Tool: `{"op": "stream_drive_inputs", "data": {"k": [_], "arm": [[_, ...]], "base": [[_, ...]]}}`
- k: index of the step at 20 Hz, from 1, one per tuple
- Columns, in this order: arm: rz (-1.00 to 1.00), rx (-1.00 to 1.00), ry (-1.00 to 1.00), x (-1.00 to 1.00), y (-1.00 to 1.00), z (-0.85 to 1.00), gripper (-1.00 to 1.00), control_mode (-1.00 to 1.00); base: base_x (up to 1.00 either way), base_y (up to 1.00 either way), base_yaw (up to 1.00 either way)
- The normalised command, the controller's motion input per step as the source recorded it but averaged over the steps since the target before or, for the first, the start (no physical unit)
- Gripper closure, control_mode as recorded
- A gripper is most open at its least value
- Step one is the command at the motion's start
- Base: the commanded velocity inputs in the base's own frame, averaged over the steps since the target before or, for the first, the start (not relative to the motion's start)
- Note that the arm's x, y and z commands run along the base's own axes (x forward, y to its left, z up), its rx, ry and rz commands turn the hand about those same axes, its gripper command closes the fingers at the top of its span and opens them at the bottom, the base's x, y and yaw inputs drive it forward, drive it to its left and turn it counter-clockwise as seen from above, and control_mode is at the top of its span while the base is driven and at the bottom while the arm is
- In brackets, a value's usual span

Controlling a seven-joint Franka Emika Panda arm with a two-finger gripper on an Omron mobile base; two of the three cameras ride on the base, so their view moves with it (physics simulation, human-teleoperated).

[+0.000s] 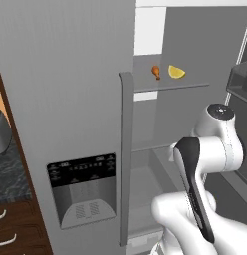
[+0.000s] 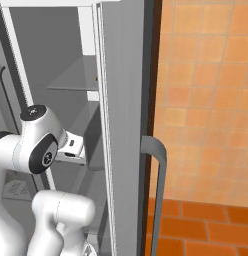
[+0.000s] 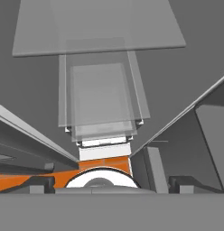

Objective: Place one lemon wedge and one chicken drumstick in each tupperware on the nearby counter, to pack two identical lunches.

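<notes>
One chicken drumstick (image 1: pixel 156 72) and one lemon wedge (image 1: pixel 176 72) lie side by side on a glass shelf (image 1: pixel 170 85) high inside the open fridge. My arm (image 1: pixel 205 164) reaches from the lower right into the fridge, well below that shelf. In the hand view my gripper (image 3: pixel 114 184) is open, its dark fingertips (image 3: pixel 39 184) far apart with nothing between them, facing stacked glass shelves (image 3: pixel 100 99). A strip of the dark speckled counter (image 1: pixel 7 172) shows at the far left. The tupperware is out of view.
The closed fridge door with a dispenser panel (image 1: pixel 83 189) and tall handle (image 1: pixel 126 159) stands left of the arm. An open door (image 2: pixel 123 125) stands close on its right. A grey rounded object (image 1: pixel 0 132) sits on the counter above wood drawers (image 1: pixel 11 234).
</notes>
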Motion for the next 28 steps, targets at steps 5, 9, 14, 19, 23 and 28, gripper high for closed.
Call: {"op": "stream_drive_inputs", "data": {"k": [5, 9, 14, 19, 23, 28], "arm": [[0.0, 0.0, 0.0, 0.0, 0.0, 0.0, -1.0, 1.0], [0.0, 0.0, -0.03, 0.03, 0.0, 0.0, -1.0, -1.0], [0.0, 0.0, -0.34, 0.2, 0.13, 0.38, -1.0, -1.0], [0.0, 0.09, -0.24, 0.26, 0.0, 0.97, -1.0, -1.0], [-0.02, 0.09, -0.15, 0.41, 0.04, 1.0, -1.0, -1.0], [-0.03, 0.0, -0.05, 0.55, 0.0, 0.8, -1.0, -1.0]], "base": [[0.0, 0.0, 0.0], [0.0, 0.0, 0.0], [0.0, 0.0, 0.0], [0.0, 0.0, 0.0], [0.0, 0.0, 0.0], [0.0, 0.0, 0.0]]}}
